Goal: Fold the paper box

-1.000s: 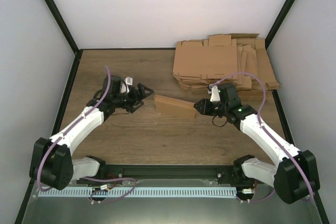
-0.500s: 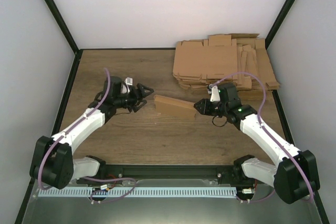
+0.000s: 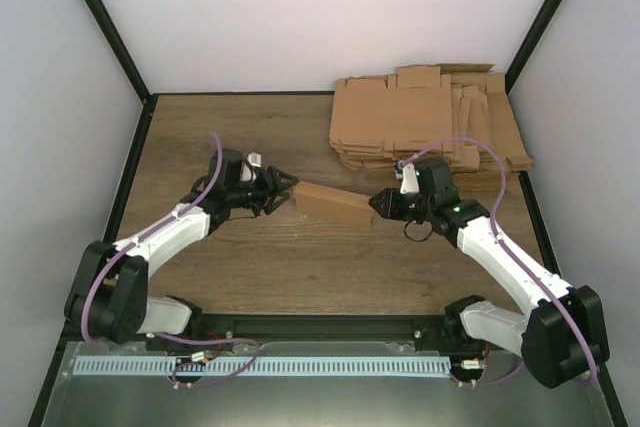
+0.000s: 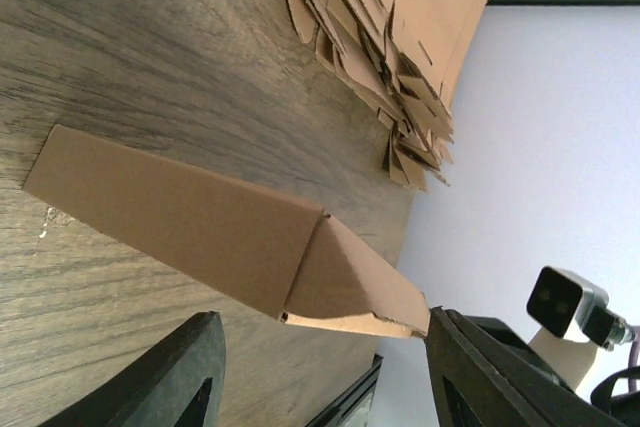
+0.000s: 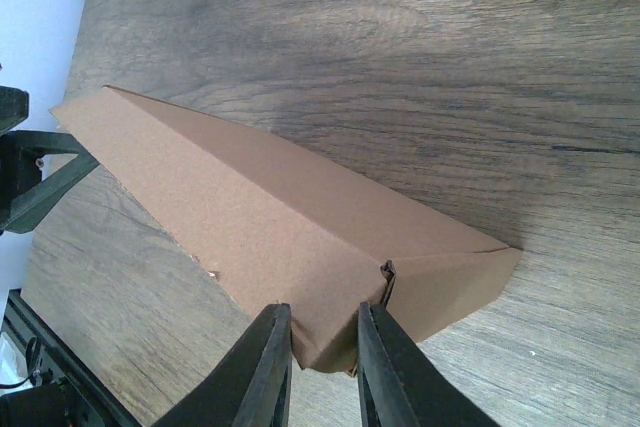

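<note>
Looking down from the top camera, I am seeing the box (image 3: 332, 204) lying in the middle of the worktop (image 3: 250, 267), between the two arms. It is a single brown piece, folded over into a long, narrow box. It is sitting slantwise, with its left end pointing toward the back and its right end toward the near edge.

The right fingers (image 5: 264, 367) are pinching the box at its right end. In the right wrist camera they are standing narrow, one on each side of the cardboard edge. They are just beside a short slit at the corner, where a flap is turned over. From there a crease is running the length of the box toward its left end. I cannot tell whether the gripped end is off the wood.

The left fingers (image 4: 190, 377) are standing apart and holding nothing. In the left wrist camera they are framing the bottom of the view with a clear gap between them, and the box is lying ahead of them. Its right end is showing a triangular flap. From above, the tips are sitting just beside the box's left end; I cannot tell whether they are touching it.

The pile (image 3: 425, 127) of flat brown blanks is sitting at the back right of the worktop, its sheets overlapping untidily. It is near the box but not touching it.
</note>
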Action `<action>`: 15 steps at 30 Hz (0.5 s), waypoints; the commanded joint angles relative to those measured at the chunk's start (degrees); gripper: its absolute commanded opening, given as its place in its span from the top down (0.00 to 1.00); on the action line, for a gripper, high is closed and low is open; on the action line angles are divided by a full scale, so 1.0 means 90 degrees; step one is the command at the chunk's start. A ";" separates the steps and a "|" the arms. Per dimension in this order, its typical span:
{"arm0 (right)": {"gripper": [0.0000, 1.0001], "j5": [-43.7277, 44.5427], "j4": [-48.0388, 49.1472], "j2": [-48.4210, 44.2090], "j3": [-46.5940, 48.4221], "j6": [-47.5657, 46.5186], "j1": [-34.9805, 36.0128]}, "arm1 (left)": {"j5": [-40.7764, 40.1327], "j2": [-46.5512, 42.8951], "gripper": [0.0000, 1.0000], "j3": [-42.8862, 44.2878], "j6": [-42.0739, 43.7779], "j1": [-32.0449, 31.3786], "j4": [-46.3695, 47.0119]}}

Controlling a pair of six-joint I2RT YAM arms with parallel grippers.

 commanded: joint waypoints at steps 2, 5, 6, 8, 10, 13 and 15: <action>0.80 0.0146 -0.0846 0.0202 -0.0099 -0.0090 0.0097 | -0.0039 0.0198 0.46 -0.0090 -0.0087 -0.0019 0.0405; 0.80 0.0146 -0.0832 0.0208 -0.0127 -0.0087 0.0092 | -0.0085 0.0269 0.51 -0.0179 -0.0144 -0.0024 0.0536; 0.80 0.0146 -0.0828 0.0210 -0.0139 -0.0091 0.0096 | -0.0089 0.0286 0.53 -0.0208 -0.0181 -0.0028 0.0595; 0.80 0.0146 -0.0831 0.0211 -0.0142 -0.0099 0.0093 | -0.0089 0.0351 0.55 -0.0260 -0.0206 -0.0038 0.0702; 0.80 0.0157 -0.0834 0.0215 -0.0152 -0.0095 0.0098 | -0.0093 0.0421 0.60 -0.0277 -0.0221 -0.0051 0.0754; 0.80 0.0166 -0.0837 0.0228 -0.0141 -0.0101 0.0097 | -0.0095 0.0490 0.67 -0.0293 -0.0225 -0.0068 0.0780; 0.80 0.0173 -0.0849 0.0218 -0.0124 -0.0100 0.0098 | -0.0115 0.0458 0.73 -0.0304 -0.0220 -0.0085 0.0771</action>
